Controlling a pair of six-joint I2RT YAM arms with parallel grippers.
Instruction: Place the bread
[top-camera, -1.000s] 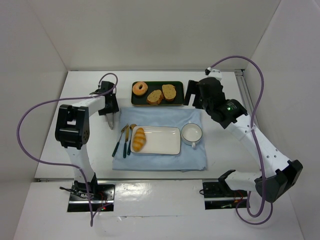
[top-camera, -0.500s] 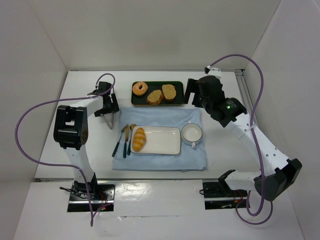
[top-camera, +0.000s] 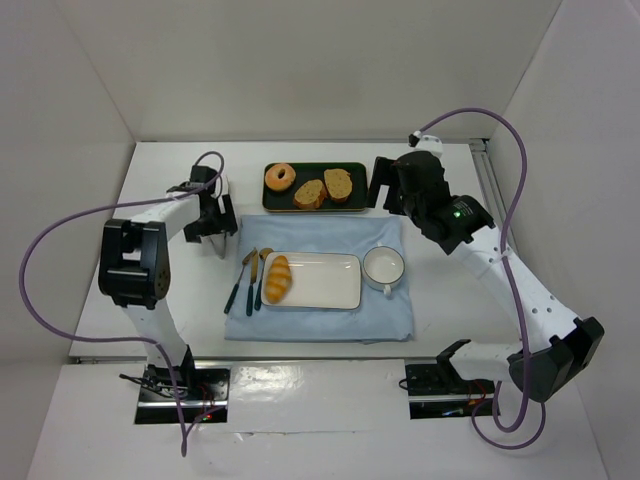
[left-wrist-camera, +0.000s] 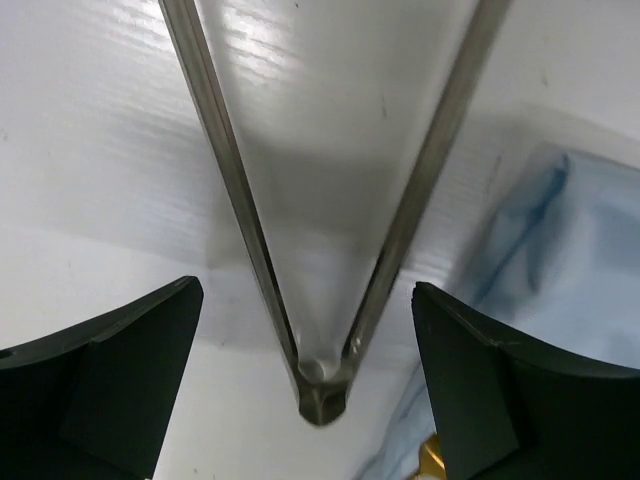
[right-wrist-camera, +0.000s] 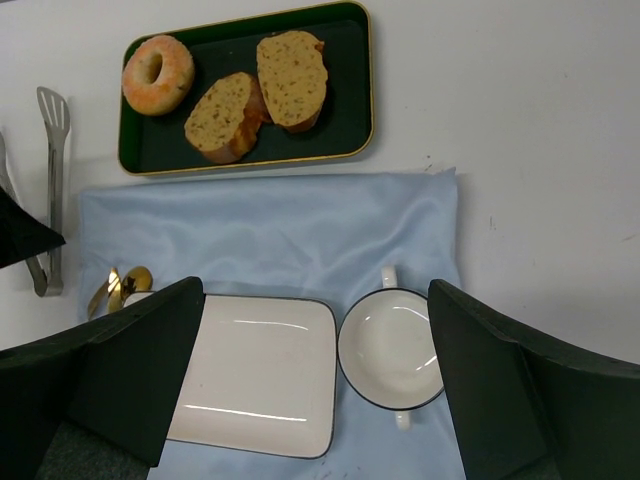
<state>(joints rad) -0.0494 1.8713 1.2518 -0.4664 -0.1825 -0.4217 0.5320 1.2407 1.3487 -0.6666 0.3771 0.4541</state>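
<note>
Left gripper (left-wrist-camera: 306, 290) low over the white table (top-camera: 180, 290), just left of the blue cloth (top-camera: 320, 235). Jaws spread wide, gripping nothing. Metal tongs (left-wrist-camera: 235, 180) lie flat on the table between the two fingers (left-wrist-camera: 120, 370), hinge end toward the wrist camera, the two blades fanning away from it. Clear table shows on both sides between tong blades and finger pads, so no contact there; whether any other part of the gripper touches the tongs cannot be told. A corner of the cloth shows at the right of that view. Right gripper (right-wrist-camera: 316, 288) hangs high over the far right part of the cloth, jaws also wide apart and empty, looking down on the white cup (right-wrist-camera: 390, 348) and the white plate (right-wrist-camera: 260, 370). The bread (top-camera: 278, 278) lies on the left end of that rectangular plate, long axis running near to far, and neither gripper touches it; the left gripper is well apart from it, beyond the cutlery (top-camera: 250, 280), which lies on the cloth just left of the plate. Behind the cloth, a dark green tray (top-camera: 310, 172) holds a doughnut (top-camera: 280, 177) and two bread slices (top-camera: 325, 188).
</note>
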